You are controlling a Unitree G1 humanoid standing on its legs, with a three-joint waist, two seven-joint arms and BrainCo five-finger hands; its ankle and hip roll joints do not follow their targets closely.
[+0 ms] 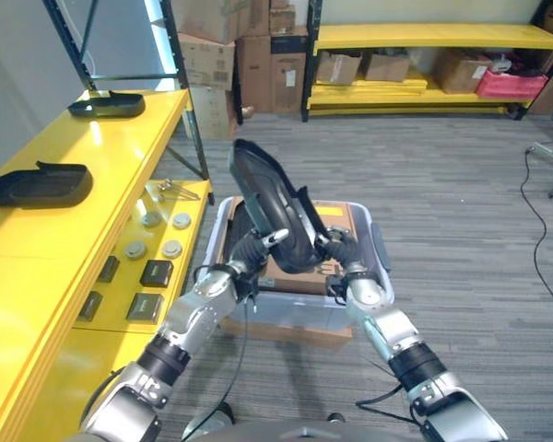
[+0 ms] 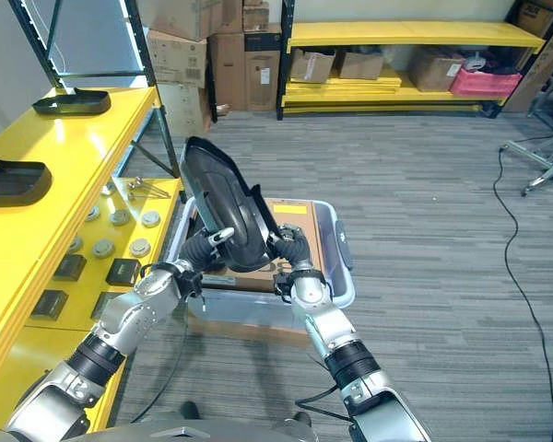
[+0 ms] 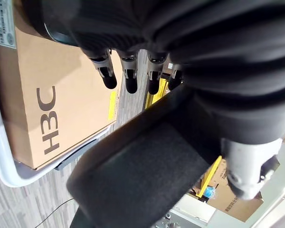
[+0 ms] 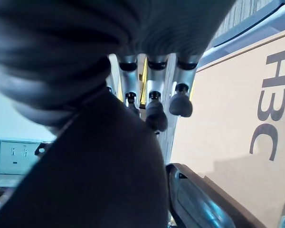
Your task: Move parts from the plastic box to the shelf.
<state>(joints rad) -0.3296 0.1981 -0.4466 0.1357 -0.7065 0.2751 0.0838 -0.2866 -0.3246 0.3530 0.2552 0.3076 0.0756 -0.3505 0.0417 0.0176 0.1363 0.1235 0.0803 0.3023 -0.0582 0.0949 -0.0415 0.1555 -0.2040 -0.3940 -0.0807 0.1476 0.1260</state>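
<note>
Above the clear plastic box (image 1: 286,308), the right hand (image 1: 339,249), with the left hand open beside it, clasps the long black moulded part (image 1: 272,207) upright, the yellow shelf (image 1: 83,175) lying leftward.

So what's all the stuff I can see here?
Large black part: one, held up by the right hand above the box.
Plastic box: one, clear, on the floor, cardboard box inside.
Black parts on shelf: two, one near, one far.
Yellow shelf: on the left, small round and dark square items on its lower level.
Cardboard boxes: several, at the back.
Left hand, right hand: each on one side of the part.
</note>
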